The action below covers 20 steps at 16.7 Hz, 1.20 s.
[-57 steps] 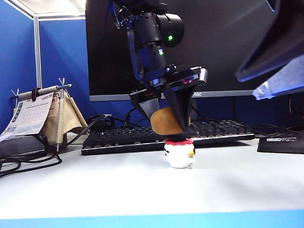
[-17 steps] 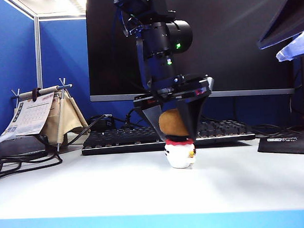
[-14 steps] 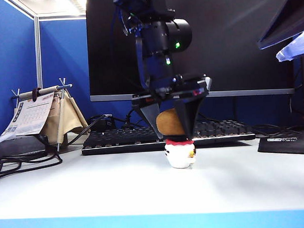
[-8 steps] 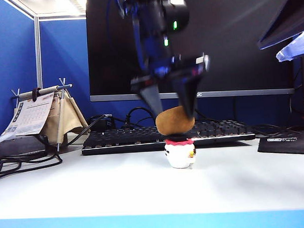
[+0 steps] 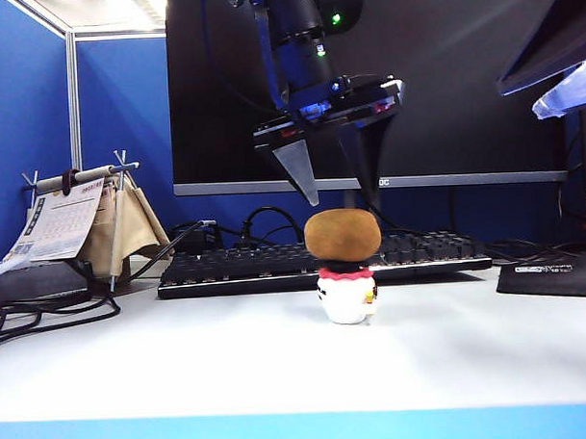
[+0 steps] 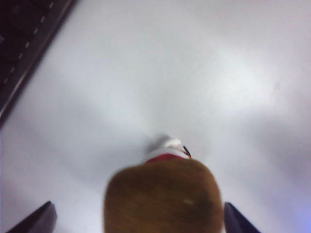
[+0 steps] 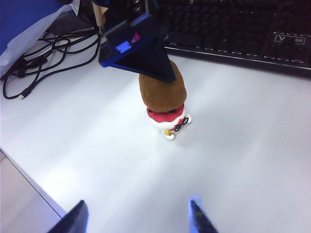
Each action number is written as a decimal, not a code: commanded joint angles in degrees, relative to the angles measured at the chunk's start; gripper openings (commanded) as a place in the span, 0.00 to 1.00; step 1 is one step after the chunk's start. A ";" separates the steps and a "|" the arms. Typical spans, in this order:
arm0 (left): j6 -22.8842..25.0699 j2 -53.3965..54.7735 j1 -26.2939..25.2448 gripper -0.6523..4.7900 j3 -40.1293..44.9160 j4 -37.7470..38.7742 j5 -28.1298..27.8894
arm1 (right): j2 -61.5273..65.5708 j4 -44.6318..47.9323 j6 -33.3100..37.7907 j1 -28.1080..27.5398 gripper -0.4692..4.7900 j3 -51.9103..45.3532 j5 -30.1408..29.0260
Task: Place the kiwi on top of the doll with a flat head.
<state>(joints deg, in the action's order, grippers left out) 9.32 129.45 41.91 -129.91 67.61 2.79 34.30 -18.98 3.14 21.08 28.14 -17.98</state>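
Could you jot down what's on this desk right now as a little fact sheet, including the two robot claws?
kiwi: balanced on the doll's cap, free of any gripper
doll with a flat head: upright on the white table
left gripper: open, above the kiwi, not touching
right gripper: open, empty, off to the side
keyboard: behind the doll

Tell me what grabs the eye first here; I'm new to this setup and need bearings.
A fuzzy golden-brown oval kiwi balanced on the tiny white doll with a flat black cap, mid-table before the black keyboard. Directly above hangs the open left gripper, clear of the fruit. The right gripper, open too, hangs off to the side.
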 commanded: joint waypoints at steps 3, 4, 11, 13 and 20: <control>1.40 -4.98 -0.04 0.11 -0.15 -0.96 -0.22 | -0.11 0.76 -0.22 0.02 0.59 0.31 -0.17; 1.84 -7.23 -0.07 0.11 -0.13 -0.11 -0.98 | -0.17 0.76 -0.20 0.02 0.59 0.31 -1.51; 3.82 -34.42 -0.35 0.11 2.62 9.11 -10.73 | -4.72 1.31 2.93 0.04 0.58 0.31 3.04; 1.22 -44.87 -0.35 0.11 9.09 9.53 -11.17 | -10.91 1.27 2.91 0.04 0.58 0.31 9.55; -9.73 -81.79 -0.33 0.11 53.57 -13.16 -22.03 | -20.26 3.34 3.32 0.37 0.58 -0.39 14.10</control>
<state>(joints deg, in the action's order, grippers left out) 2.15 52.29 41.60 -82.21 63.11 -17.37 14.00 -16.56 6.09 21.34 27.55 -3.86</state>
